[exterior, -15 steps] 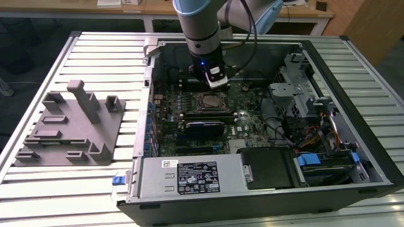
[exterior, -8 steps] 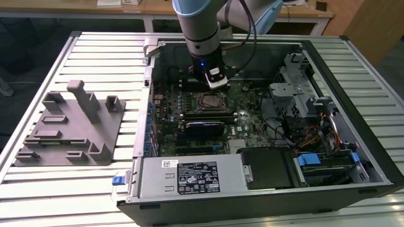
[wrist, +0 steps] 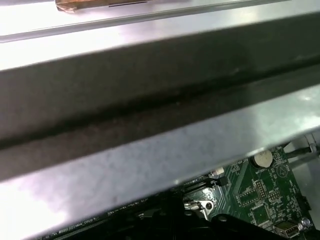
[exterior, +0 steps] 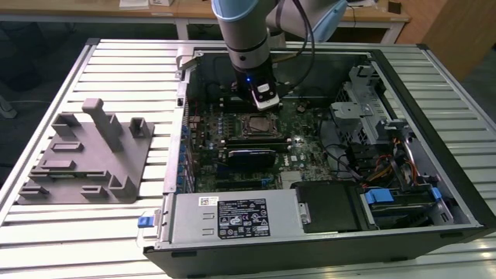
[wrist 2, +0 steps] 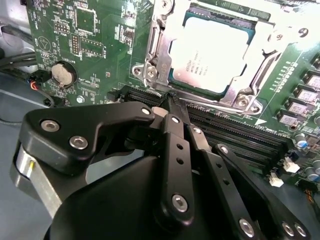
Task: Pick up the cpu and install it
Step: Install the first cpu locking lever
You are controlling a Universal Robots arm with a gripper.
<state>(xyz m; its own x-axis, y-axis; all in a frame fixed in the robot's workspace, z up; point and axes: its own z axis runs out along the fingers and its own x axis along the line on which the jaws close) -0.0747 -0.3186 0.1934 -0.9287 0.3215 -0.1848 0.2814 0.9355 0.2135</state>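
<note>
The cpu [wrist 2: 212,52] was seen seated in the motherboard socket [wrist 2: 150,55], apart from the claw [wrist 2: 172,102], whose fingers were clenched on nothing; any retreat was best made straight upward.

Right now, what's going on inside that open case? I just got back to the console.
The cpu is sitting in the motherboard socket, with the metal retention frame around it. The gripper hangs just beside the socket over the memory slots, fingers closed together and holding nothing. In the exterior view the arm reaches down into the open computer case, with its tool above the board just behind the socket. The grey parts fixture stands on the table at the exterior view's left.
</note>
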